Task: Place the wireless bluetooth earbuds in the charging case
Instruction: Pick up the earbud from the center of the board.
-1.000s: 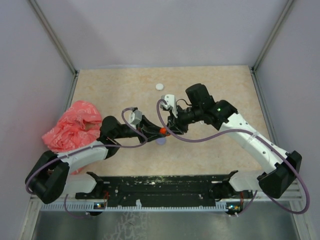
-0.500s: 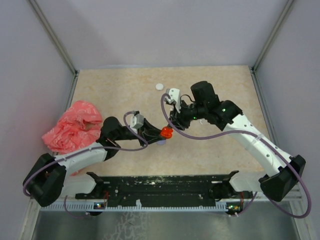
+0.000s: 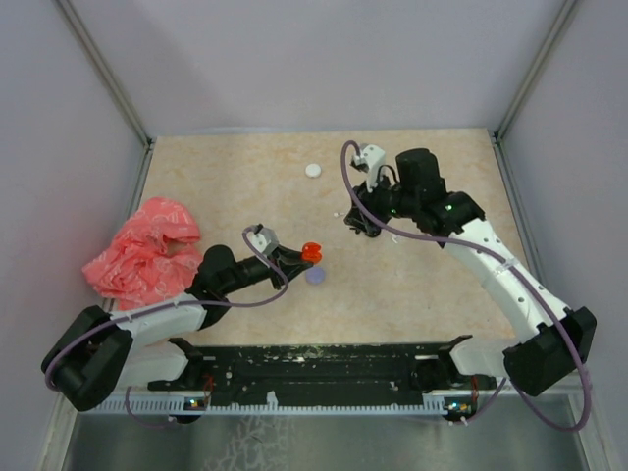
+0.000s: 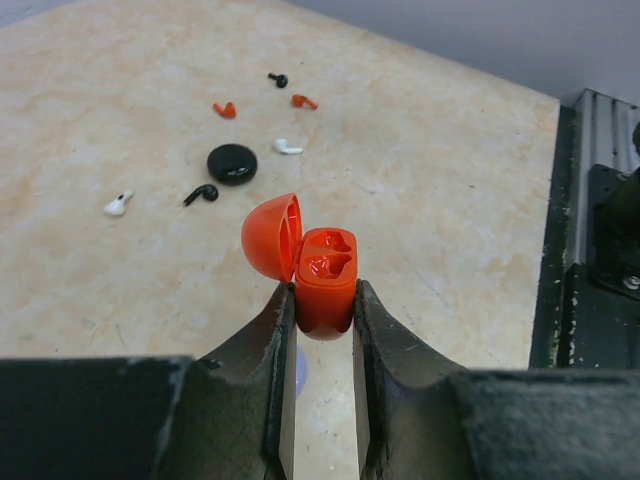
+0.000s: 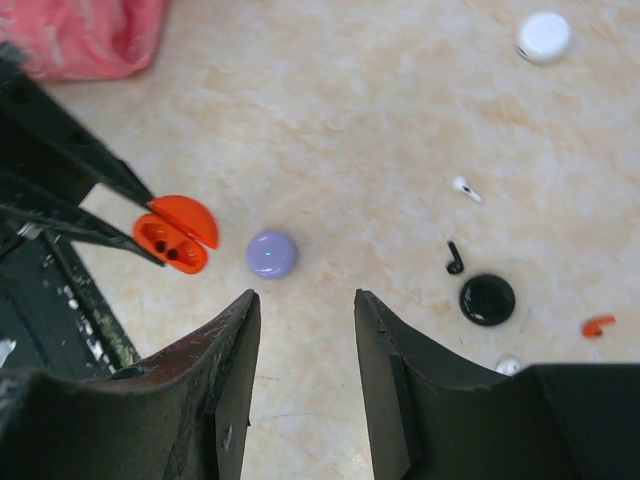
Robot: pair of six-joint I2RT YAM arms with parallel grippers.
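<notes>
Left gripper [image 4: 322, 292] clamped on red charging case [image 4: 326, 268], lid open, held above counter [image 3: 235, 177]. Right gripper [image 5: 305, 310] parted, empty, above loose earbuds [image 4: 289, 147] lying on counter. Recommend: pinch 1 red earbud [image 5: 597, 325] by the stem, hold case steady, sockets up.

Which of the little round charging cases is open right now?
The red case, clamped in the left gripper: its lid is hinged back, showing two empty sockets. The black case, lilac case and white case lie shut.

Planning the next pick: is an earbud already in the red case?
No, both wells of the open red charging case in the left end effector are empty.
</notes>
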